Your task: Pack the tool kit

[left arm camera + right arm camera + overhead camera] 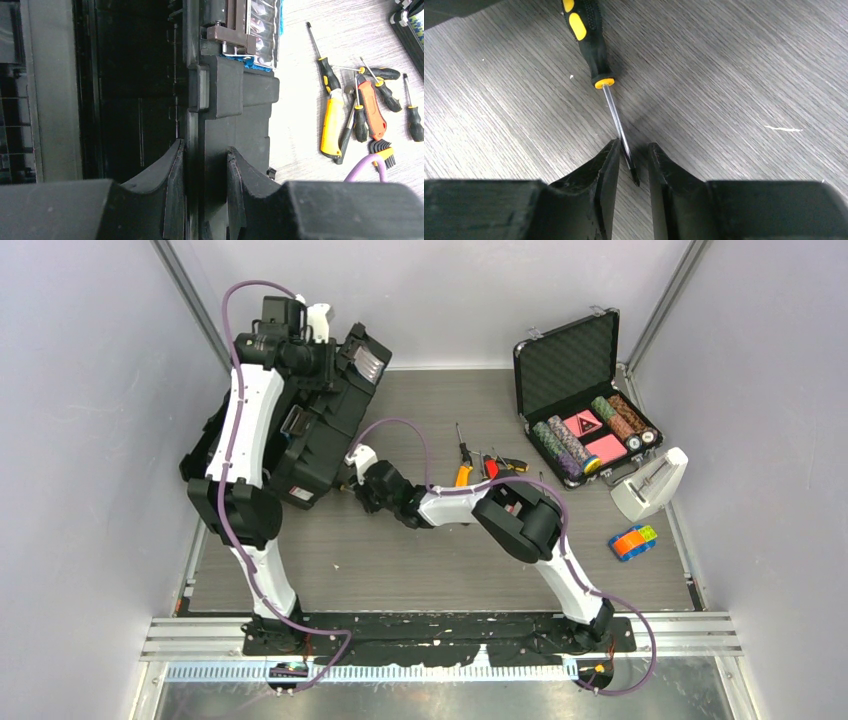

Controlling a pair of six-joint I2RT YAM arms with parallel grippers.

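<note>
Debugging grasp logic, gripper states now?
Left gripper: closed on the toolbox wall.
Right gripper: jaws narrow around the screwdriver shaft; grip cannot be told.

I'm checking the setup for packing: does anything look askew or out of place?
The toolbox is tilted, its rim pinched by the left tool. One screwdriver lies apart from the other hand tools, the right tool straddling its shaft near the tip, not its handle.

A grey table (420, 575) bears the toolbox (325, 430), loose hand tools (485, 465), chip case (580, 390), white stand (650, 483) and colourful cube (633, 541).
</note>
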